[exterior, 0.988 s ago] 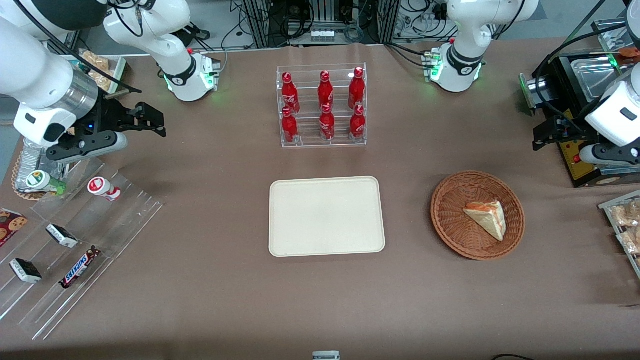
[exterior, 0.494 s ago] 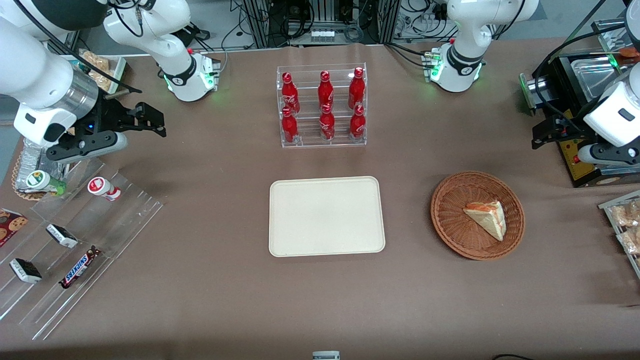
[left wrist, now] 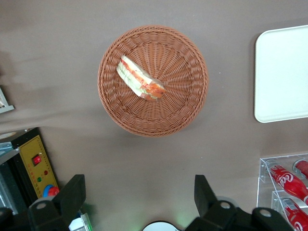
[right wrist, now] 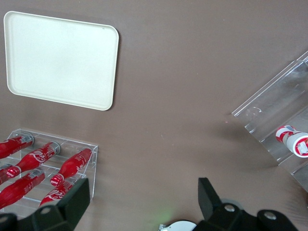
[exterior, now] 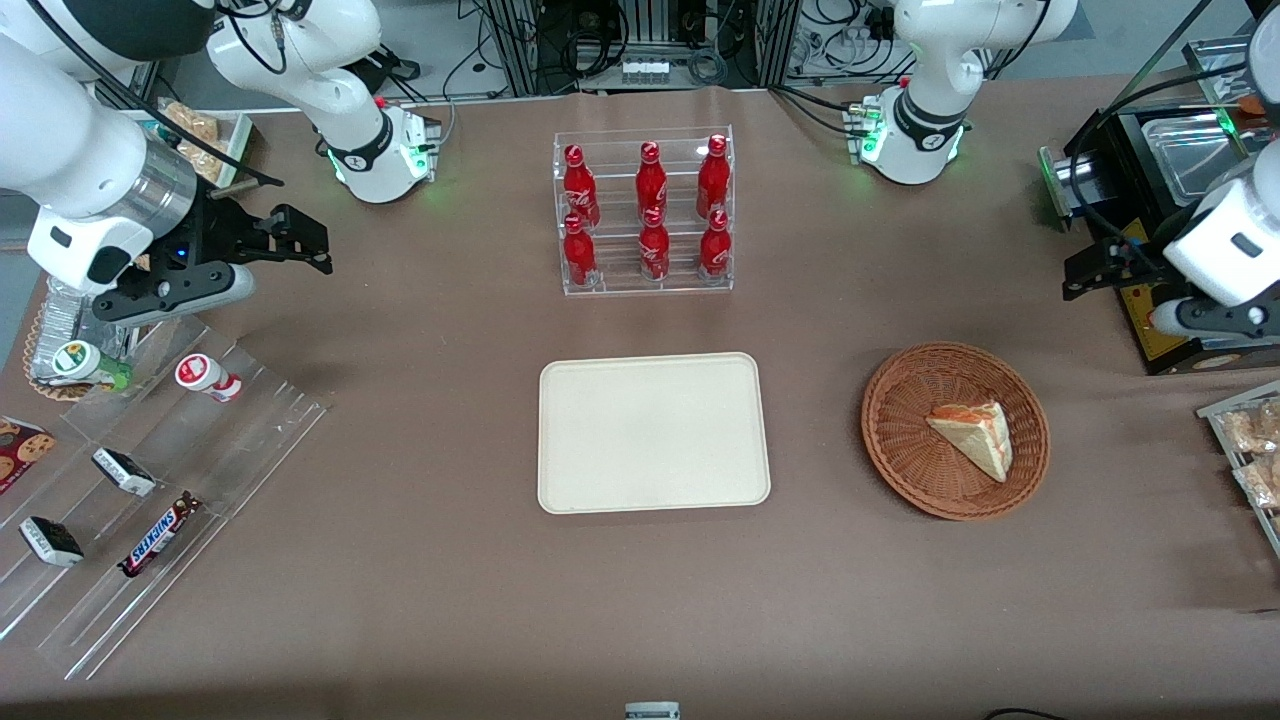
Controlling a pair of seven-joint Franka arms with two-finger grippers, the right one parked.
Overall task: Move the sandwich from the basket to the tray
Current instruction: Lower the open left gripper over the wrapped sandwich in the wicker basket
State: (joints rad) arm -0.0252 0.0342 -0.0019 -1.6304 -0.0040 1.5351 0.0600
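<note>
Nearest the front camera, at the lower left of the front view, clear acrylic racks (exterior: 150,500) held a Snickers bar (exterior: 158,533) and small dark packets; a small white-and-red bottle (exterior: 207,377) lay on an upper step; all this sat toward the parked arm's end of the table. In the middle of the frame the tray (exterior: 654,432) lay flat on the brown table (exterior: 450,600) with nothing on it. Beside the tray, toward the working arm's end, at the centre right of the frame, stood the basket (exterior: 955,430); the sandwich (exterior: 972,436) rested inside it, its red-orange filling edge turned away from the camera. Packaged pastries (exterior: 1250,450) showed at the right edge. Farther from the camera than the tray, at the upper centre, a clear rack (exterior: 643,213) held six red cola bottles (exterior: 651,180) upright in two rows. At the right edge, farther from the camera than the basket and well apart from it, the gripper (exterior: 1085,275) hung above the table beside a black appliance (exterior: 1160,200); the left wrist view showed its fingers (left wrist: 72,195) spread wide with nothing between them, the basket and sandwich below in open sight.
</note>
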